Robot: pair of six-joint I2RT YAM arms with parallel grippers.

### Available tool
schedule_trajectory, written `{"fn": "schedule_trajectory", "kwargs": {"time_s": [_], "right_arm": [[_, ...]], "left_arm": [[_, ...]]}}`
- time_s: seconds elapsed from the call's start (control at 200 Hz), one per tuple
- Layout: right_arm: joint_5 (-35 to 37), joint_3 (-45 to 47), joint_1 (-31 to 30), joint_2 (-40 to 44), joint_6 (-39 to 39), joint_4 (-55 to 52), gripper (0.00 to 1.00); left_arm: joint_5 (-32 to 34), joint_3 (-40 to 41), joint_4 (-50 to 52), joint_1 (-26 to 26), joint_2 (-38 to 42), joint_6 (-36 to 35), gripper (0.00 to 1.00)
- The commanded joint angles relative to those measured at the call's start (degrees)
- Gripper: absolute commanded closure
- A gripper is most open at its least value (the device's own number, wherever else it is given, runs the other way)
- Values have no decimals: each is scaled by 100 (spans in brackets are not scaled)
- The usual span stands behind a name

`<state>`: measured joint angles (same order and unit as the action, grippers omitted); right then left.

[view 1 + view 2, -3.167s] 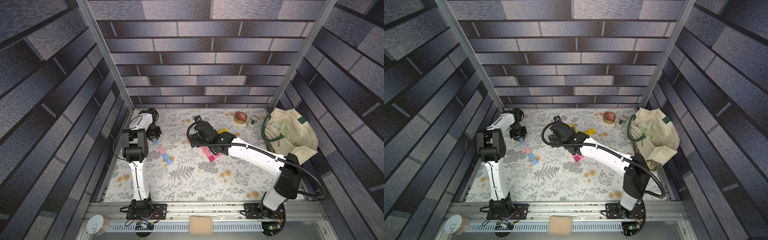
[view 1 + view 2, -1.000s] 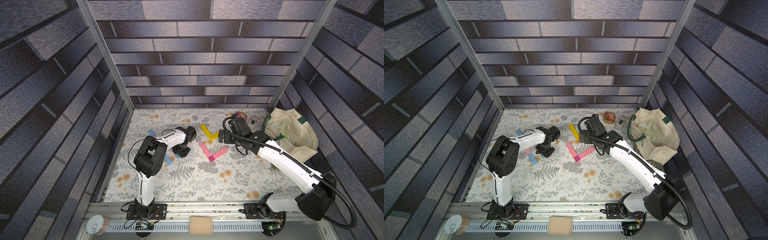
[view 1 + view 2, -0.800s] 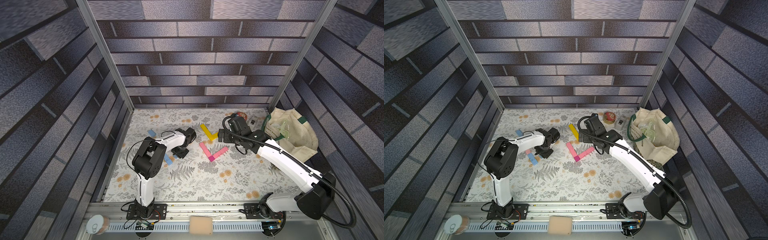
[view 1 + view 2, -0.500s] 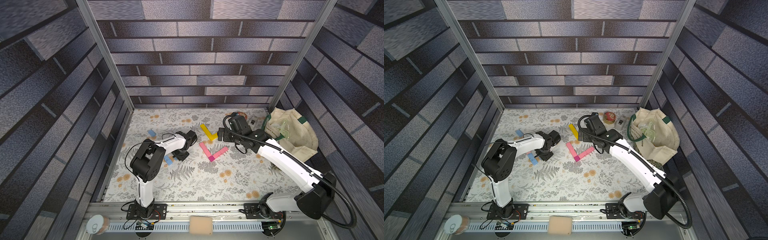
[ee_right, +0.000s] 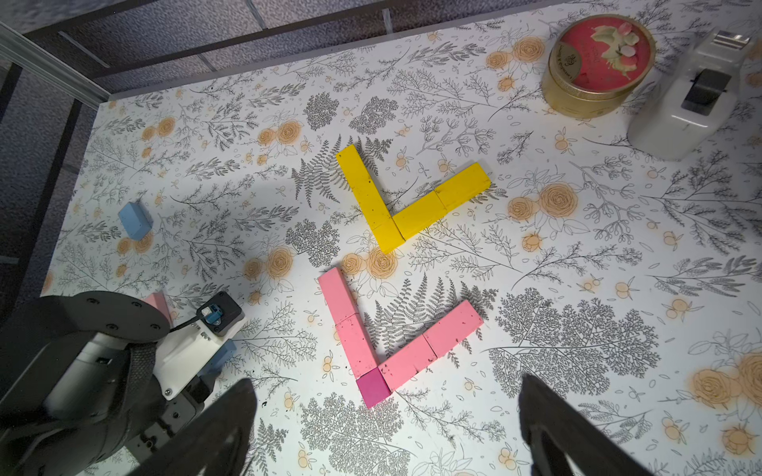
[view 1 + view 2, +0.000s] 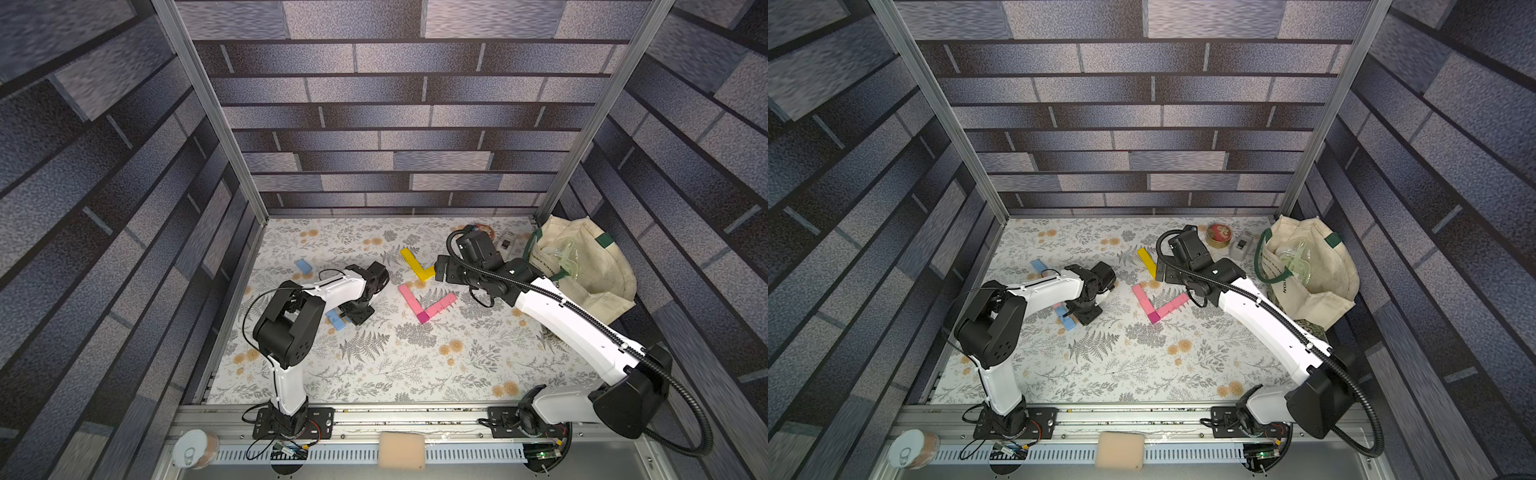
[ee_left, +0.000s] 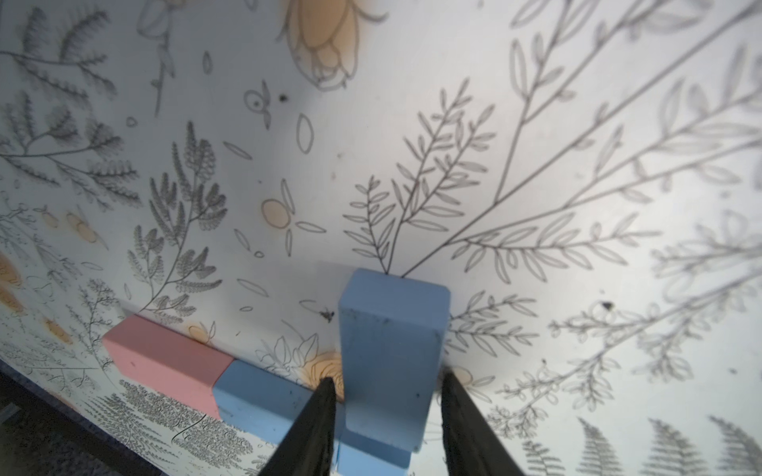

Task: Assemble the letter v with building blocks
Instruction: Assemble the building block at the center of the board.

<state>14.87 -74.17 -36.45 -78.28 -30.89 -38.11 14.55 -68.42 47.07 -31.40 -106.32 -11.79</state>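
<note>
Two light blue bricks are meeting at a corner under the left arm, near the mat's left side. The light blue block (image 7: 391, 350) between the fingers is pointing away across the floral mat (image 7: 536, 123). Its near end seems to be overlapping the end of the second blue block (image 7: 264, 395), which is lying end to end with a pink block (image 7: 165, 362).

The left gripper (image 7: 387, 379) is straddling that block with its jaws slightly apart. A sliver of mat is showing beside one finger, so it is not pinching. Finishing this placement well is calling for an even widening and a straight lift, so neither finger is dragging the brick out of line. If the end is riding up, a gentle nudge is probably needed to seat it flat.

These bricks are looking matte, square-edged and faintly speckled. A loose blue block (image 6: 303, 266) is lying well apart, toward the back. Nearer the middle, a yellow V (image 5: 367, 193) and a pink V (image 5: 354, 342) tipped with a magenta cube (image 5: 373, 387) are lying complete. The right gripper (image 5: 386, 379) is hovering over them, jaws wide apart and holding nothing.
</note>
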Motion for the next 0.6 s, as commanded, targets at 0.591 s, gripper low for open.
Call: {"fn": "schedule_trajectory", "kwargs": {"time_s": [0.591], "right_arm": [[-7,-79,33,-9,-149,19,0]], "left_arm": [[-8,202,313,133,179,-359,64]]}}
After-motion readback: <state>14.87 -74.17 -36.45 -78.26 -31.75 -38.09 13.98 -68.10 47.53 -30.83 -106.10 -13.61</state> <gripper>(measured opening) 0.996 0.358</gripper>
